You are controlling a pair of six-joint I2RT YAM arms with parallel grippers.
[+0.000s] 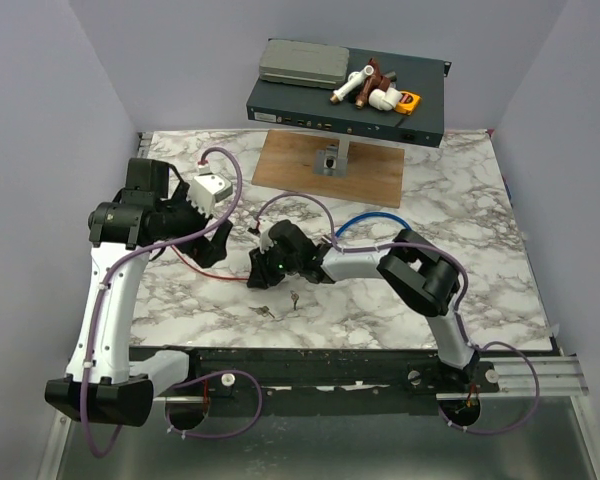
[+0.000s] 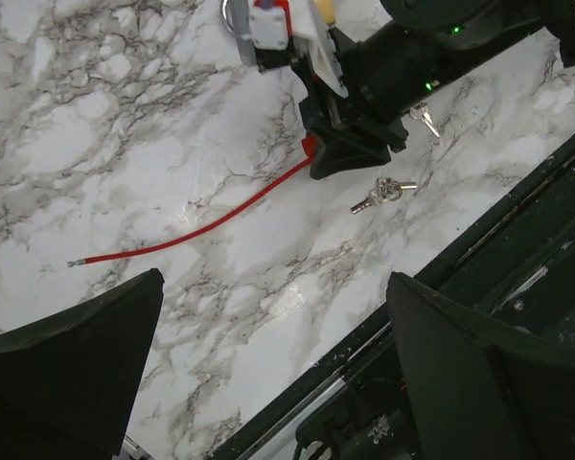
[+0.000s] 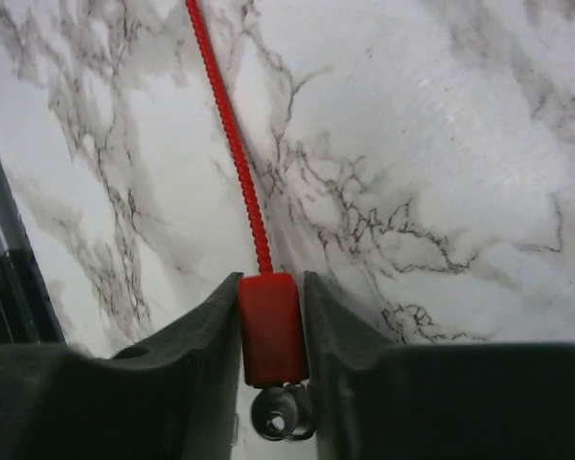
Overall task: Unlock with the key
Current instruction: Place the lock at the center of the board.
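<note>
Right gripper (image 3: 271,292) opening around the red lock body (image 3: 271,337), one finger on each flank, with the lock between the pads. The red cable (image 3: 225,125) leaves the lock's far end and runs off across the marble table (image 3: 441,144). Its free tip lies well away from the lock, on the left arm's side. A metal ring (image 3: 281,414) sits at the lock's other end, down between the fingers; can't tell whether it is a keyhole or a loop.

The keys are not in either gripper. A small key bunch (image 2: 383,192) lies flat on the table just beside the lock, on the side toward the arm bases, not touching it. A single key (image 2: 424,117) lies a bit further from the lock, also apart.

Left gripper (image 2: 278,335) released, jaws wide, nothing between its fingers (image 2: 77,364). It hangs above the table near the lock, over the cable's side.

Top view: the right gripper covers the lock. A wooden board (image 1: 330,165) lies beyond the lock, well apart from it.
</note>
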